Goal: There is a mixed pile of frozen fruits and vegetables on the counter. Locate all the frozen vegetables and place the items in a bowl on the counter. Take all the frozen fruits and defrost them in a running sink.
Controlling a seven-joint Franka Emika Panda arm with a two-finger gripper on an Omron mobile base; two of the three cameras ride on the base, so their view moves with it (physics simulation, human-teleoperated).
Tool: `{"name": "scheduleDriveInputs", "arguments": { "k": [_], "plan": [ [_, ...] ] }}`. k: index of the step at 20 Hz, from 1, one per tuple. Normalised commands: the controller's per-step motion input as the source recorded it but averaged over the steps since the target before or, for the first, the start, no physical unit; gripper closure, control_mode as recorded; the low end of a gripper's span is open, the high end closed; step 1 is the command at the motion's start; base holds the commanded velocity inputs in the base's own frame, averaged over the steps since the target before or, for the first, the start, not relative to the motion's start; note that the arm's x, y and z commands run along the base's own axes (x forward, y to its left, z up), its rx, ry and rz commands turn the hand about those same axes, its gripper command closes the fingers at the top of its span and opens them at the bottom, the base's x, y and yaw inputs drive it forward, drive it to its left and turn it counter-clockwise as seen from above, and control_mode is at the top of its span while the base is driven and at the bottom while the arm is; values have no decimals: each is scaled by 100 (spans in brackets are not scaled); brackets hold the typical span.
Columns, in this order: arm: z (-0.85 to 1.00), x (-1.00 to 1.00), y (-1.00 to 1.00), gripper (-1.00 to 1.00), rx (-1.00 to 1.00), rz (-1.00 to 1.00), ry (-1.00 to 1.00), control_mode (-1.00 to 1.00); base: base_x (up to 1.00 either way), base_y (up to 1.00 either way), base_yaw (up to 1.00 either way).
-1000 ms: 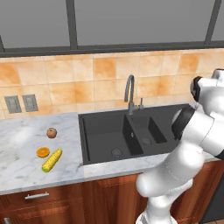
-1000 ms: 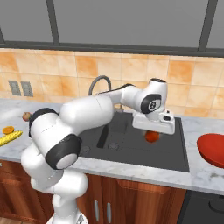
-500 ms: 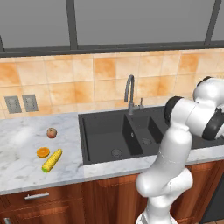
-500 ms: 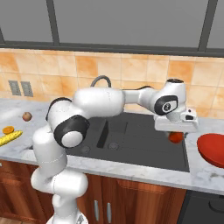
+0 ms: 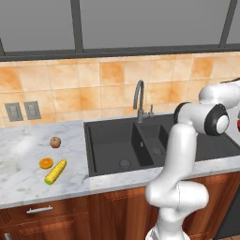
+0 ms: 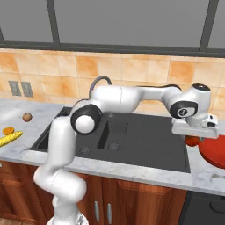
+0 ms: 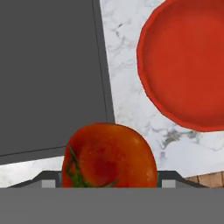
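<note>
Over the white-grey marble counter [image 6: 193, 172], right of the black double-basin sink [image 6: 132, 140], my gripper [image 6: 194, 133] carries a dark red tomato-like ball [image 7: 109, 156] clamped between its jaws, near the red round bowl [image 7: 183, 65]. I judge it light, firm and slippery, best held across its widest middle.

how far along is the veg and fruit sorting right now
Nothing is delivered yet. In hand: the gripper holds the dark red tomato-like ball with a green top beside the red bowl, which has nothing in it. Left: drop it in, then bring the yellow corn cob. The reddish-tan apple-like ball and orange citrus half lie on the marble counter, not in the black sink.
</note>
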Motion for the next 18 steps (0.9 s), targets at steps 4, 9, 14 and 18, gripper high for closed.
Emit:
{"name": "scheduleDriveInputs", "arguments": {
  "k": [4, 9, 14, 18],
  "plan": [
    [-16, 6, -64, 100, 0, 10, -4, -100, 0, 0, 0],
    [-22, 37, -64, 100, -1, 14, -3, -100, 0, 0, 0],
    [-39, 74, -56, 100, -4, 20, 0, -100, 0, 0, 0],
    [-48, 66, -56, 100, -3, 18, 14, -100, 0, 0, 0]
  ]
}}
